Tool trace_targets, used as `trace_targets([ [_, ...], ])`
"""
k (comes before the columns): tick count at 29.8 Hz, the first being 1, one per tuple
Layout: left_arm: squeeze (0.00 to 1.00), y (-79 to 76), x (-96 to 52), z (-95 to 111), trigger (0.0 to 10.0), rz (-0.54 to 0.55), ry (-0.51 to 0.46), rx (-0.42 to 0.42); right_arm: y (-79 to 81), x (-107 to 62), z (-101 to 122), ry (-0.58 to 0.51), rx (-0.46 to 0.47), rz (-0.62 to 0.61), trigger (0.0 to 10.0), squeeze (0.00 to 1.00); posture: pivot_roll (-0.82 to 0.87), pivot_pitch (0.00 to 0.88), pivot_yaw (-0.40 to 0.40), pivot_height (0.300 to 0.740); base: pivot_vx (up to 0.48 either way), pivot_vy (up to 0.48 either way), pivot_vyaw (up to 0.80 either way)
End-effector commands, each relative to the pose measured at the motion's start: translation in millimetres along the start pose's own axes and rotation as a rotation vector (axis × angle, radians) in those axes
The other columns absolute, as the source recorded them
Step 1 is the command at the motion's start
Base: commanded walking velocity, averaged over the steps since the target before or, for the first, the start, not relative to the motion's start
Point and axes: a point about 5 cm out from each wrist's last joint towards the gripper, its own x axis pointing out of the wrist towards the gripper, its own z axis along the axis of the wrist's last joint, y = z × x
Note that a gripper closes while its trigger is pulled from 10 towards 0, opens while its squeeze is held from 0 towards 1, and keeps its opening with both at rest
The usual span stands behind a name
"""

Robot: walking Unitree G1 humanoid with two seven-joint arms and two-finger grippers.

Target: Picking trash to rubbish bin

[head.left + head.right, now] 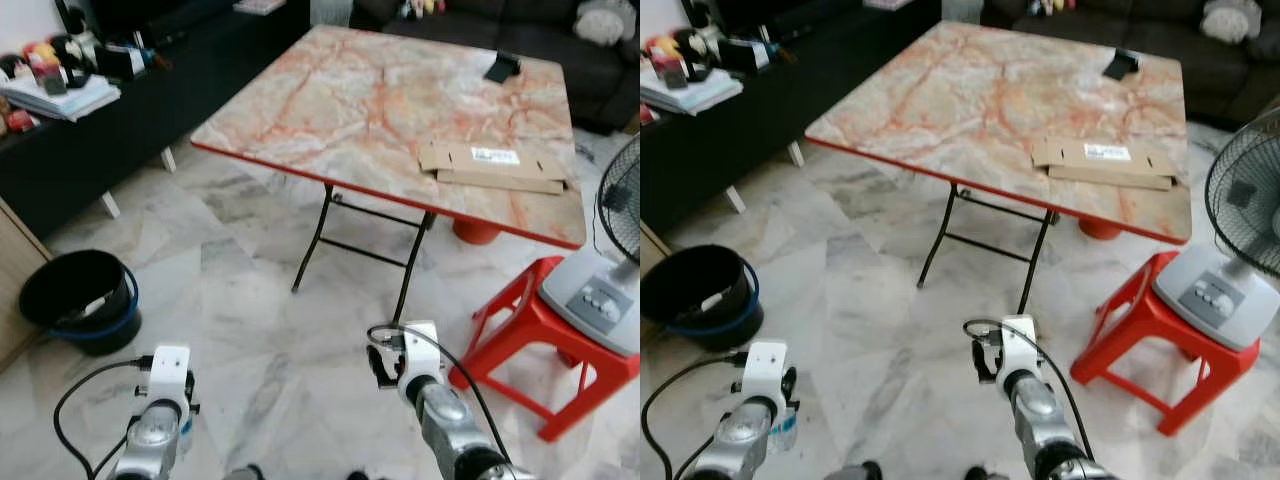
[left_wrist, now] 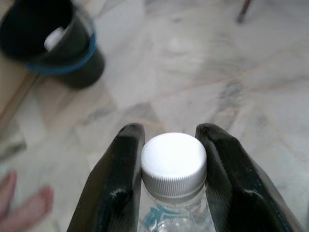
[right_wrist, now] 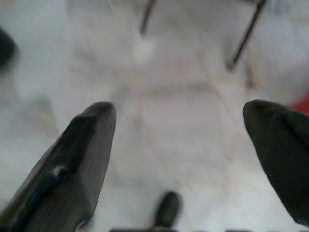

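A black bin (image 1: pixel 80 300) with a blue band is seen on the floor by the wall, a white scrap lying inside. A clear bottle (image 2: pixel 174 166) with a white cap is clamped by the left tool (image 2: pixel 173 159); its label cannot be read. The right tool (image 3: pixel 181 145) is held spread wide, empty, above the floor (image 1: pixel 250 290). Flattened cardboard (image 1: pixel 495 168) with an unreadable white label lies on the table (image 1: pixel 350 100).

My left claw (image 2: pixel 171 179): glossy black plastic fingers (image 2: pixel 118 183) on a clear plastic bottle (image 2: pixel 169 220) with a ridged white cap (image 2: pixel 173 164). Floor (image 1: pixel 250 320): polished grey-veined marble. Bench (image 1: pixel 380 110): smooth marbled top. Flattened cardboard (image 1: pixel 495 167), matt. Red plastic stool (image 1: pixel 520 330), glossy.
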Motion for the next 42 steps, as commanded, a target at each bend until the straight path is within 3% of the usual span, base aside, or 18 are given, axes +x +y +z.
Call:
trace_targets([
  [1,0.0,5.0,-10.7,-32.2,10.0,0.027,0.109,0.018,1.5,-0.3,-4.1,0.03,-0.028,-0.001,10.0,0.0,0.1,0.137,-0.047,0.74,0.0,0.0,0.77],
  [2,0.0,6.8,-16.6,-46.9,10.0,0.049,0.165,0.022,1.0,-3.6,-16.2,0.072,-0.034,-0.003,10.0,0.0,0.11,0.138,-0.047,0.74,0.0,0.0,0.77],
  [7,0.0,6.4,-23.6,-61.9,10.0,0.058,0.216,0.023,2.5,-6.0,-25.0,0.105,-0.041,-0.005,10.0,0.0,0.1,0.137,-0.048,0.74,0.0,0.0,0.77],
  [17,0.0,12.0,-37.4,-87.6,10.0,0.105,0.314,0.013,5.7,-5.3,-25.6,0.118,-0.049,-0.006,10.0,0.0,0.1,0.131,-0.051,0.74,0.0,0.0,0.77],
  [25,0.0,16.7,-40.0,-91.5,10.0,0.143,0.327,0.046,8.3,-5.2,-26.4,0.118,0.001,-0.01,10.0,0.0,0.11,0.119,-0.049,0.74,0.135,0.0,0.19],
  [31,0.0,17.5,-40.1,-92.2,10.0,0.159,0.342,0.052,11.3,-8.0,-36.1,0.158,-0.037,-0.003,10.0,0.0,0.1,0.113,-0.046,0.74,0.434,0.0,0.0],
  [42,0.0,17.8,-40.6,-93.2,10.0,0.167,0.35,0.053,10.5,-12.7,-48.2,0.191,-0.023,-0.014,10.0,0.0,0.09,0.1,-0.033,0.74,0.44,0.0,0.0],
])
